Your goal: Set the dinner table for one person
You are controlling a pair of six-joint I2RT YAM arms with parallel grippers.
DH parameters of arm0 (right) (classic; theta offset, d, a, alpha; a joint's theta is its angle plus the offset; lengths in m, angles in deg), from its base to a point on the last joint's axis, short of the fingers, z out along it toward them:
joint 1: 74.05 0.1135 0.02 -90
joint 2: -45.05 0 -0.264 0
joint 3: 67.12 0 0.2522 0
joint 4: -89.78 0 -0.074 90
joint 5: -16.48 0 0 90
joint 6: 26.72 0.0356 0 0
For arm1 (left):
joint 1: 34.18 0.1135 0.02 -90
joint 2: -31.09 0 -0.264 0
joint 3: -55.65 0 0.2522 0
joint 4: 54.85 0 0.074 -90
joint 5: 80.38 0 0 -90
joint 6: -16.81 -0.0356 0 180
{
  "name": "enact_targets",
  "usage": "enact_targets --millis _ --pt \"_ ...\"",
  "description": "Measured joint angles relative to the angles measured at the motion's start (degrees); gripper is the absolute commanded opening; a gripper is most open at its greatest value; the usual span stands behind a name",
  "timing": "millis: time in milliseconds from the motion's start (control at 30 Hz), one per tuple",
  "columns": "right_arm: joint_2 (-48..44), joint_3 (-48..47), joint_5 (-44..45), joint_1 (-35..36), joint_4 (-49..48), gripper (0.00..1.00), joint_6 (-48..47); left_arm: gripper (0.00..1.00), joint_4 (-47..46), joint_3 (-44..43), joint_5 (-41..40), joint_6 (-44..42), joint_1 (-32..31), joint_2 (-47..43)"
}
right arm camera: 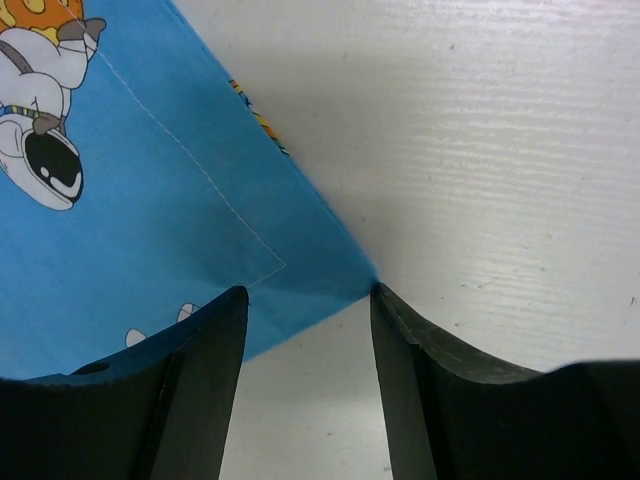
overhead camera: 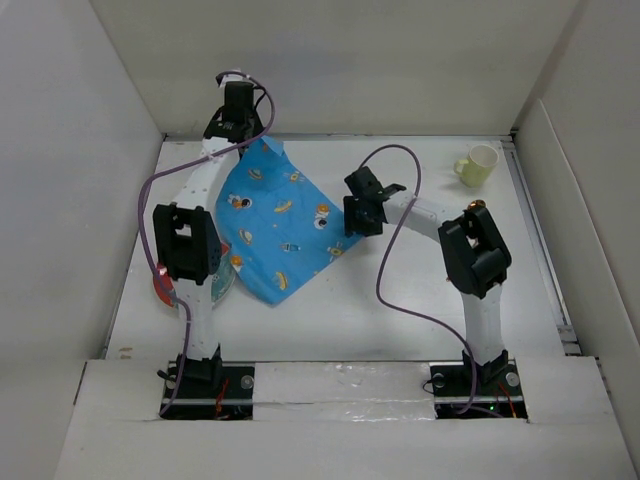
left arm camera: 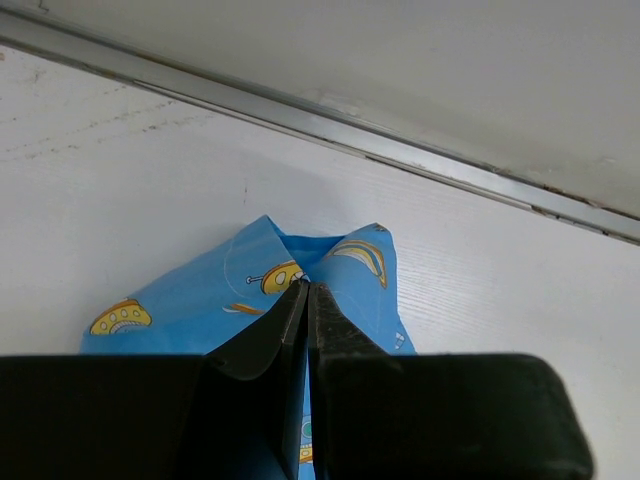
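A blue space-print cloth placemat (overhead camera: pixel 280 225) lies spread on the white dinner table (overhead camera: pixel 400 310), left of centre. My left gripper (overhead camera: pixel 240 128) is shut on the placemat's far corner (left arm camera: pixel 300 270), which is pinched up near the back wall. My right gripper (overhead camera: pixel 362 215) is open, its jaws straddling the placemat's right corner (right arm camera: pixel 340 280) just above the table. A pale yellow-green cup (overhead camera: pixel 479 165) stands at the back right. A red and teal plate lies at the left, mostly hidden under my left arm.
White walls enclose the table on the left, back and right. A metal strip (left arm camera: pixel 400 150) runs along the back edge close to the left gripper. Purple cables loop over both arms.
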Motion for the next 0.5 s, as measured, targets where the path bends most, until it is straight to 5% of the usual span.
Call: enact_targets --millis 133,267,500 --pt "2.40 -3.45 1.73 0.04 1.09 0.40 -0.07 0.00 -0.28 0.70 0.00 0.07 0.00 -0.90" --pt "3.69 -5.03 3.02 0.07 0.83 0.00 0.17 0.00 -0.48 1.55 -0.02 0.20 0.00 -1.84" --pt "2.40 -3.72 5.18 0.15 0.48 0.00 0.11 0.00 -0.44 3.69 0.22 0.44 0.00 -4.02"
